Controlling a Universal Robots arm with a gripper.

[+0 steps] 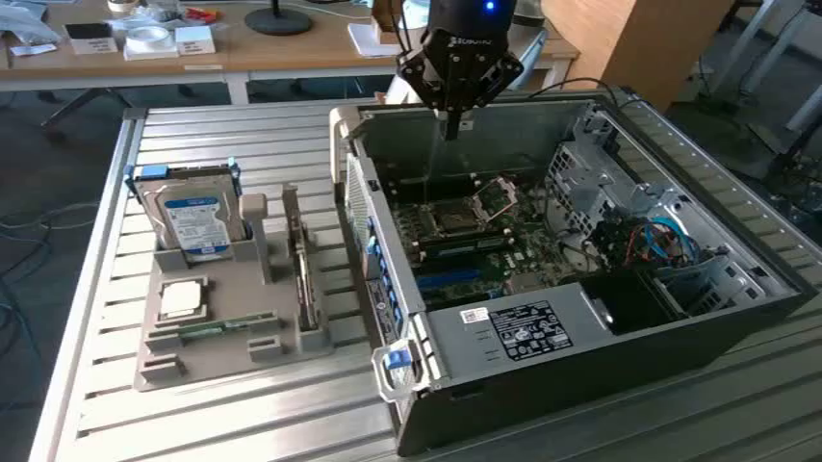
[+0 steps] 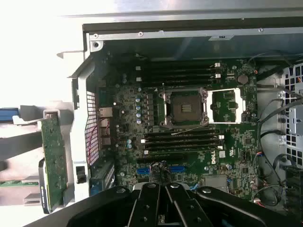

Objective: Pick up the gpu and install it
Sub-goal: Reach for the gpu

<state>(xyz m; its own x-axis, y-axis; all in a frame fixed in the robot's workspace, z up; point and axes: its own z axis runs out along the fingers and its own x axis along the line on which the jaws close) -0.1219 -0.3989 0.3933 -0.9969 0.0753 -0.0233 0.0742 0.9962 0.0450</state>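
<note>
- The gpu (image 1: pixel 299 260) stands on edge in a slot of the gray tray (image 1: pixel 206 368), just beside the case (image 1: pixel 617 375), with nothing touching it.
- It looks light, stiff and fragile. The bare top edge of the board seems the safest place to pinch, clear of the components.
- The gripper (image 1: pixel 452 123) hangs over the open case, well apart from the gpu, fingers pressed together and holding nothing.
</note>
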